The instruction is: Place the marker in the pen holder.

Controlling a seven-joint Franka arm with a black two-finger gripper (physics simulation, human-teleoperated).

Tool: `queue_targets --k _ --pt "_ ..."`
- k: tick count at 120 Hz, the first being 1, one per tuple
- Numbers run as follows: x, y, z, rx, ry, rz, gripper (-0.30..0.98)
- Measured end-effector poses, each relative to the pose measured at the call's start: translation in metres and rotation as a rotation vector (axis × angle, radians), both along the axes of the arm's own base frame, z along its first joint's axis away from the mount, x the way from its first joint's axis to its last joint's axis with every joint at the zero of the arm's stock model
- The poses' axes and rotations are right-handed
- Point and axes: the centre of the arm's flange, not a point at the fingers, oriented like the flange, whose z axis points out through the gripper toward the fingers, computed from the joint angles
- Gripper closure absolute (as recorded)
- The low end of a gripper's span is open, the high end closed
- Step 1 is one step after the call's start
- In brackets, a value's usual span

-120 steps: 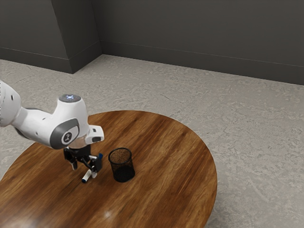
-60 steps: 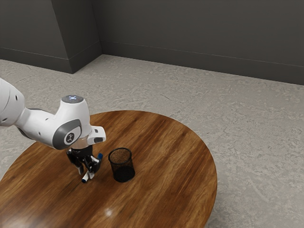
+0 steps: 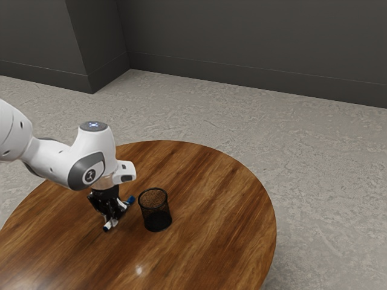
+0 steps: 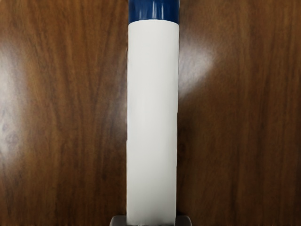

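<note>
Because blue-ended white marker (image 4: pixel 153 117) lies on round wooden table (image 3: pixel 211 181) beside black mesh pen holder (image 3: pixel 158 221), two-finger gripper (image 3: pixel 115 218) clamps it from both sides, likely for steady lift, then upright drop.

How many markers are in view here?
1: the marker, held by the end effector beside the pen holder. The arm might hide others.
</note>
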Motion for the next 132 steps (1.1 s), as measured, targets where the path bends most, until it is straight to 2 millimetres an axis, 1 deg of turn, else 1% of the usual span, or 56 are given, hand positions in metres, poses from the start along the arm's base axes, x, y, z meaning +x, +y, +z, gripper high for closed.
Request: queue_targets --k 5,13,25,30,36,41,48,52,58,65,73,83,92,109,113,124,132 --pt "0.001 -0.001 0.009 -0.001 -0.011 -0.002 0.67" --pt "0.003 -0.004 0.032 -0.003 -0.031 -0.006 0.69" --pt "0.016 -0.016 0.092 -0.003 -0.066 -0.024 0.7" --pt "0.021 -0.02 0.121 0.0 -0.065 -0.03 0.71" --pt "0.023 -0.026 0.156 0.003 -0.055 -0.034 0.71" --pt "0.018 -0.029 0.177 0.006 -0.029 -0.035 0.71" --pt "0.004 -0.033 0.204 0.008 0.007 -0.038 0.72" --pt "-0.006 -0.037 0.216 0.011 0.031 -0.042 0.72" --pt "-0.02 -0.046 0.229 0.016 0.069 -0.057 0.72" --pt "-0.032 -0.053 0.234 0.023 0.12 -0.068 0.72" --pt "-0.038 -0.066 0.227 0.034 0.185 -0.089 0.73" --pt "-0.045 -0.087 0.224 0.051 0.236 -0.128 0.73" --pt "-0.048 -0.103 0.23 0.06 0.25 -0.155 0.73" --pt "-0.051 -0.124 0.242 0.068 0.259 -0.188 0.72" --pt "-0.05 -0.126 0.24 0.067 0.266 -0.191 0.72" --pt "-0.032 -0.133 0.234 0.062 0.289 -0.198 0.73" --pt "-0.025 -0.143 0.237 0.062 0.286 -0.216 0.73"
